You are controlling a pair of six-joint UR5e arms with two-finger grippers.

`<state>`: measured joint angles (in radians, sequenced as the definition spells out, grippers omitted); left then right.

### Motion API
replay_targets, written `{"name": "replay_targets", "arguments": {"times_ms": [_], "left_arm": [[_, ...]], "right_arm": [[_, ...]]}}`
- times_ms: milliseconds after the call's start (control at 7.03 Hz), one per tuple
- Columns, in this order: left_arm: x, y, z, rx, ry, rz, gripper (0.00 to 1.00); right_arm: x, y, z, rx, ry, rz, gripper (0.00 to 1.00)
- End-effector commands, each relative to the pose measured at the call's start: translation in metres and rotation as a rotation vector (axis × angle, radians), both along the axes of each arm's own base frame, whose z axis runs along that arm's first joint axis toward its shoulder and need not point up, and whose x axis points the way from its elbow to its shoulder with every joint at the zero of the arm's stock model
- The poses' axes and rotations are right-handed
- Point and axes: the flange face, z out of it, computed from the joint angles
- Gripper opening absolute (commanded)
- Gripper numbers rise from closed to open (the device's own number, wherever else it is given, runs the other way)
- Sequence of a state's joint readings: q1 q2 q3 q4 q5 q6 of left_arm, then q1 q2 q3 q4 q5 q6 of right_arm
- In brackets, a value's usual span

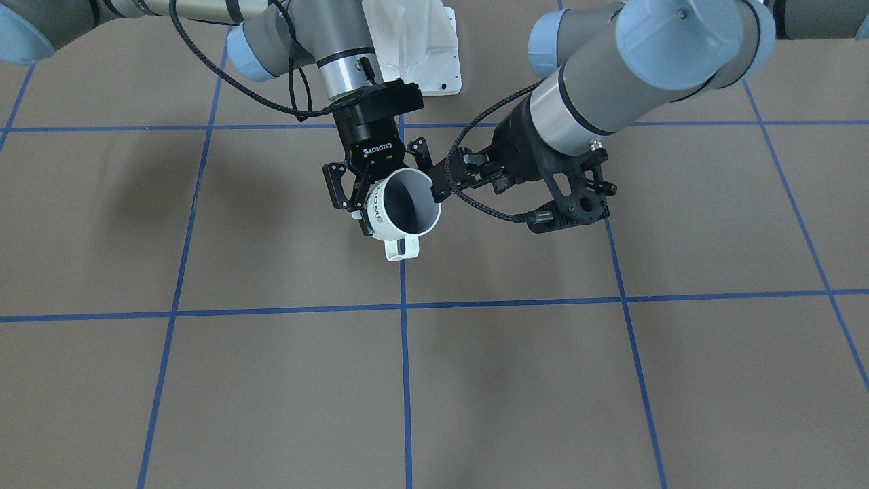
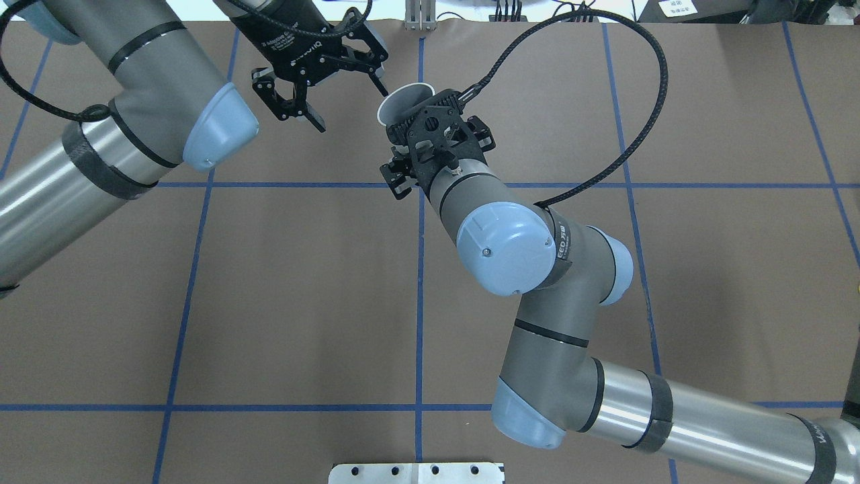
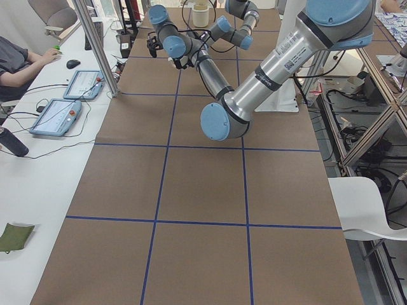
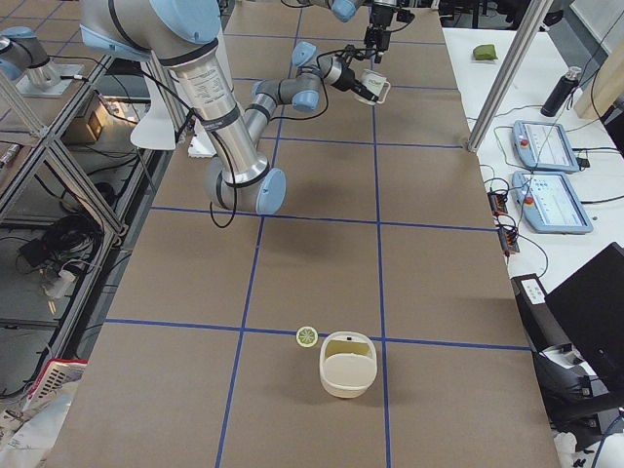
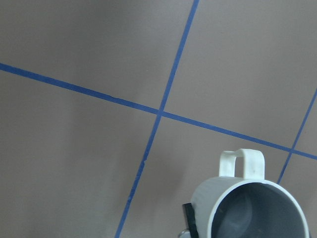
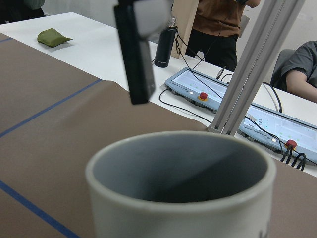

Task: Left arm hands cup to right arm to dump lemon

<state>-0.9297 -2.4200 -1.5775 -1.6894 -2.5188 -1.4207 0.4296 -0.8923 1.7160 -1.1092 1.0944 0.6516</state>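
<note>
Currently listed, seven entries.

1. Small white ceramic cup (image 1: 407, 204) with loop handle, grey inside and black lettering on its side. It is held clear of the bench, out from the robot-side edge at about mid-length. The mouth is turned upward and the handle points toward the operators' edge.
2. Black two-finger right pincer (image 1: 390, 188) with white "ROBOTIQ" lettering. Its fingers sit either side of the cup's body, pinching it.
3. Black left pincer (image 1: 445, 180) with a bulky holed bracket. In the overhead view its fingers are spread wide, one fingertip (image 2: 379, 84) just beside the cup's rim and the other well off it.
4. Brown papered bench (image 1: 271, 224) with a blue tape grid.
5. White mount (image 1: 424, 47) on the robot-side edge, behind both pincers.
6. Small round yellow lemon slice (image 4: 307, 336), flat on the bench toward the end at the robot's right, about mid-breadth.
7. Cream-white tub (image 4: 346, 366) with a top handle, just beside the slice.
</note>
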Motion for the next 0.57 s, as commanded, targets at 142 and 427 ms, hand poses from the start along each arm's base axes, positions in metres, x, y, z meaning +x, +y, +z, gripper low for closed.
{"name": "replay_targets", "arguments": {"times_ms": [142,427], "left_arm": [[0.0185,0.0117,-0.0078,0.007,0.016,0.025,0.76],[0.0203,0.013,-0.0126,0.009,0.019,0.027,0.33]], "right_arm": [[0.0016,0.0018,-0.0042,0.003,-0.01,-0.001,0.15],[0.0022,0.0019,-0.0038,0.004,-0.009,0.001,0.16]]}}
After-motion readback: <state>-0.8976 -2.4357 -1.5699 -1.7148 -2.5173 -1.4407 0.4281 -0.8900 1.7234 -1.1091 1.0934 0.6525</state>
